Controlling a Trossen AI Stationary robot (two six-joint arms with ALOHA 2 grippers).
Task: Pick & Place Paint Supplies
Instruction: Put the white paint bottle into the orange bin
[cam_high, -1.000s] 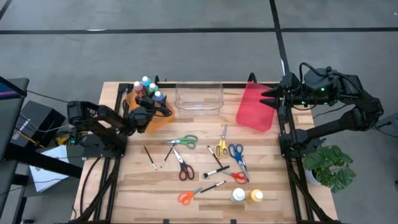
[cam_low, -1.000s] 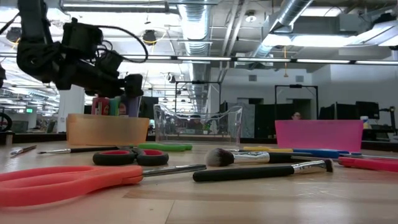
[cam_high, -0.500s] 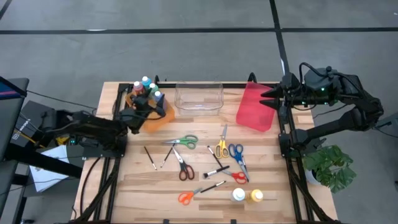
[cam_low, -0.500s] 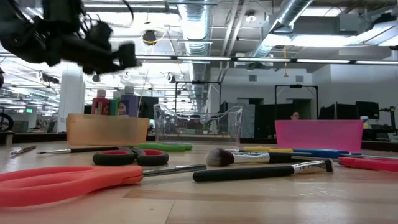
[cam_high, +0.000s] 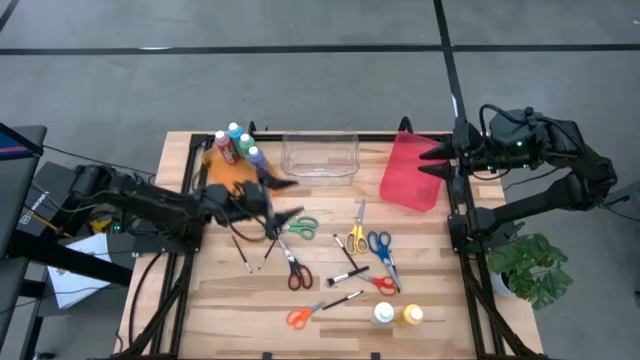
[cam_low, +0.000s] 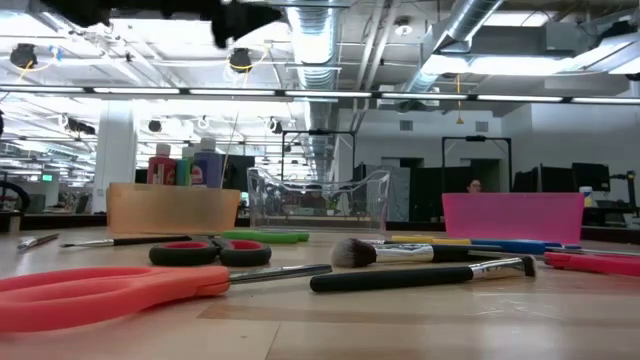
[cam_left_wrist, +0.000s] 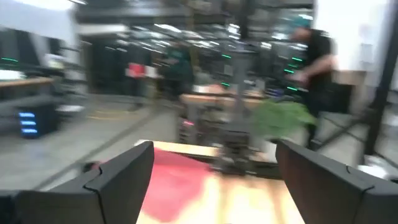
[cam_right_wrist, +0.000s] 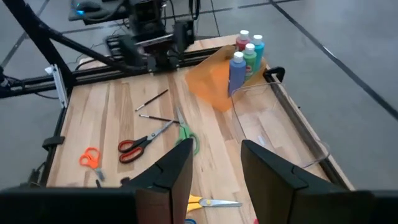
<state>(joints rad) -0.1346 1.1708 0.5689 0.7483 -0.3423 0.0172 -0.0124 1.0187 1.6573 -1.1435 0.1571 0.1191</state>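
Note:
My left gripper (cam_high: 284, 200) hangs open and empty above the table, between the orange bin (cam_high: 232, 172) and the green scissors (cam_high: 296, 227); in the low view it shows blurred at the top (cam_low: 240, 14). Several paint bottles (cam_high: 236, 145) stand in the orange bin. More scissors lie flat: dark red (cam_high: 294, 266), yellow (cam_high: 355, 237), blue (cam_high: 380, 245), red (cam_high: 385, 285), orange (cam_high: 299, 316). Thin brushes (cam_high: 243, 253) (cam_high: 346, 275) lie among them. A white bottle (cam_high: 383, 313) and a yellow bottle (cam_high: 411, 315) stand near the near edge. My right gripper (cam_high: 434, 160) waits open at the right edge.
A clear bin (cam_high: 320, 156) sits at the far edge, and a red bin (cam_high: 411, 171) to its right, just in front of my right gripper. A potted plant (cam_high: 530, 265) stands off the table's right side. Bare wood lies along the table's near left part.
My left gripper has left the orange bin, risen well above it and swung toward the table's right and near side, ending over the spot beside the green scissors. It moves fast and shows blurred. The bottles stay in the bin.

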